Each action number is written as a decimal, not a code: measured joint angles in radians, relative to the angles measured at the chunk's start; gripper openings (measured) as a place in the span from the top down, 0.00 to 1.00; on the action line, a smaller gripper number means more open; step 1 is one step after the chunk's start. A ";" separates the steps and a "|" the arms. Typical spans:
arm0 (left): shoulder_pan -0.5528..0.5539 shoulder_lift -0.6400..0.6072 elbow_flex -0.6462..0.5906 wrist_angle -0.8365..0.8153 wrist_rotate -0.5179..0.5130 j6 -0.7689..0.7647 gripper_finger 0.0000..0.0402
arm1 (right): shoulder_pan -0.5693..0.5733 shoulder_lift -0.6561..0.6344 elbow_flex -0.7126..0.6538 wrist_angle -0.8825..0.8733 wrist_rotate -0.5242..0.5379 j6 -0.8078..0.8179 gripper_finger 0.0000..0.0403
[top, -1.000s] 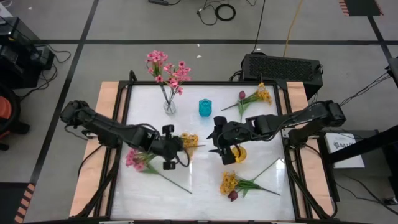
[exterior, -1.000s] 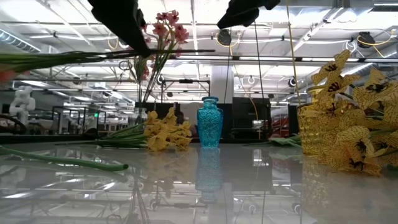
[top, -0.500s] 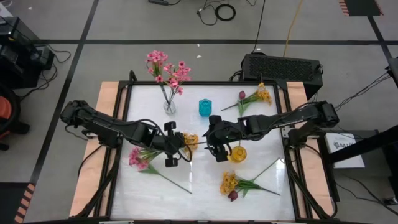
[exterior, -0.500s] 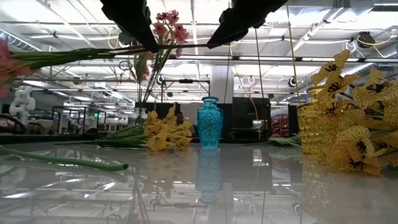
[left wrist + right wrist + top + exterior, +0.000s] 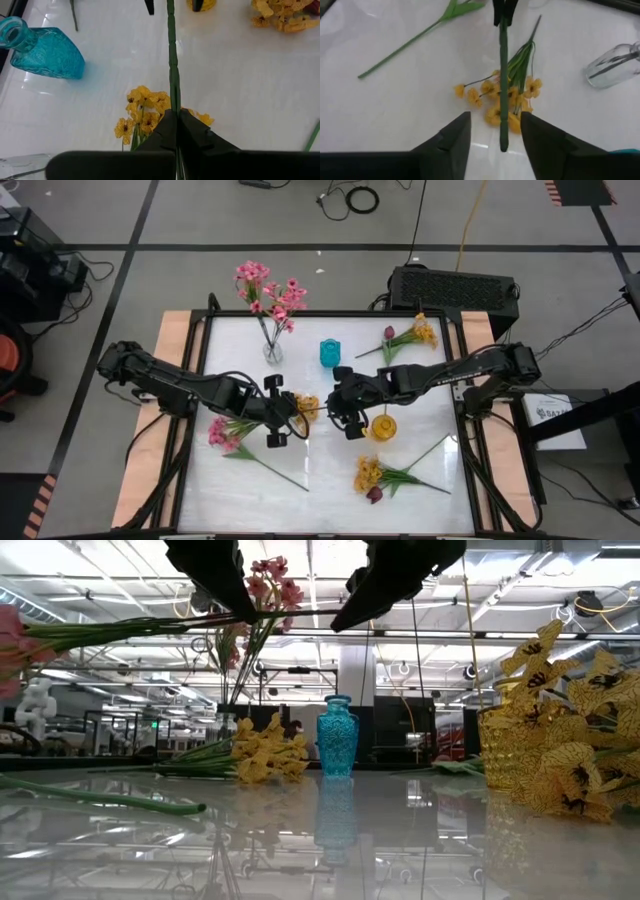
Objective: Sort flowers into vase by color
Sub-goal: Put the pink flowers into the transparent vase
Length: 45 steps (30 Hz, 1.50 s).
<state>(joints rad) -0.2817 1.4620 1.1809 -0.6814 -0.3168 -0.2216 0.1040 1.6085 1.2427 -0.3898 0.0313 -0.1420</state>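
since the earlier frame the right pincer (image 5: 343,418) has edged closer to the left pincer (image 5: 283,420). high view: the left pincer grips a pink flower (image 5: 222,433) by its stem above the white counter (image 5: 320,480). low view: the stem (image 5: 150,628) lies level in the air. right wrist view: the right pincer's fingers (image 5: 447,141) are spread wide around the stem's end.

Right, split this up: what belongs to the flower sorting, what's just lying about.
Job: pink spray, held by the left gripper; right gripper, open at its stem; glass vase; blue vase; yellow vase; yellow sprays on the table.
Lying about: black box behind the table; cable coil farther back.
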 joint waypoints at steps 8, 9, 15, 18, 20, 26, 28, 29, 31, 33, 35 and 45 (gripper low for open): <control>0.000 0.000 0.000 0.000 -0.006 -0.001 0.99 | -0.012 -0.002 0.000 0.014 -0.011 0.000 0.94; 0.000 0.000 0.000 -0.001 -0.006 -0.001 0.99 | -0.014 -0.002 0.000 0.013 -0.010 -0.001 0.96; 0.000 0.000 0.000 -0.002 -0.007 -0.001 0.95 | -0.018 -0.002 0.000 0.014 -0.010 -0.001 0.98; 0.000 0.000 0.000 -0.001 -0.010 -0.006 0.92 | -0.020 -0.002 0.000 0.014 -0.010 -0.003 0.99; -0.001 0.000 0.000 0.000 -0.024 -0.010 0.89 | -0.020 -0.002 0.000 0.012 -0.009 -0.002 0.99; -0.019 -0.011 0.000 0.006 -0.114 -0.033 0.70 | -0.025 -0.002 0.001 -0.018 -0.010 -0.005 0.99; -0.034 -0.032 0.000 0.011 -0.167 -0.029 0.62 | -0.028 -0.002 0.001 -0.033 -0.010 -0.005 1.00; -0.044 -0.045 0.000 0.013 -0.193 -0.028 0.58 | -0.030 -0.002 0.001 -0.042 -0.010 -0.005 1.00; -0.066 -0.079 0.000 0.018 -0.237 -0.027 0.52 | -0.035 -0.009 0.001 -0.068 -0.007 -0.004 1.00; -0.096 -0.119 0.000 0.017 -0.275 -0.031 0.47 | -0.040 -0.021 0.001 -0.071 -0.006 -0.004 1.00; -0.132 -0.160 0.000 0.023 -0.313 -0.035 0.46 | -0.045 -0.045 0.001 -0.088 -0.005 -0.001 1.00; -0.375 -0.303 0.001 0.017 -0.487 -0.061 0.45 | -0.045 -0.242 0.001 -0.225 0.055 0.055 1.00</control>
<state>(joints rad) -0.6562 1.1593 1.1816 -0.6642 -0.8034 -0.2821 0.0586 1.3669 1.2434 -0.6151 0.0860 -0.0872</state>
